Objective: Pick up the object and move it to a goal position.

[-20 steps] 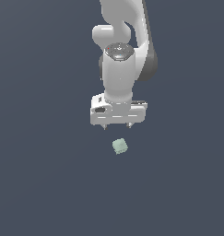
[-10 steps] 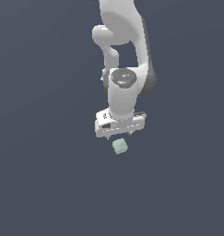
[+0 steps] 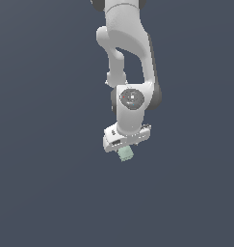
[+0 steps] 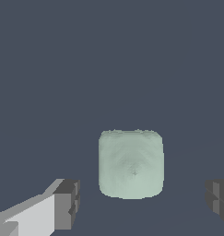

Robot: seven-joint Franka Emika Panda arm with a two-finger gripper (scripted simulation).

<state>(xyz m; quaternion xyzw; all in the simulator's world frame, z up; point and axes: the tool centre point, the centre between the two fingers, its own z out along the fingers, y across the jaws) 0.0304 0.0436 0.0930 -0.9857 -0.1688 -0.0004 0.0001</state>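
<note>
Cube (image 4: 131,164) btwn open gripper (image 4: 143,203) fingers (image 4: 66,203), untouched.

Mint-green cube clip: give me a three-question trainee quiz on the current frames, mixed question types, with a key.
1. True or false: in the wrist view, the fingertips are pressed against the mint-green cube.
2. Multiple choice: in the exterior view, the cube appears
A. far off to the view's left of the gripper
B. just under the gripper
C. on top of the arm's wrist
3. Fill in: the gripper's jaws are ____.

Key
1. False; dark surface shows between the cube and each fingertip.
2. B
3. open
</note>
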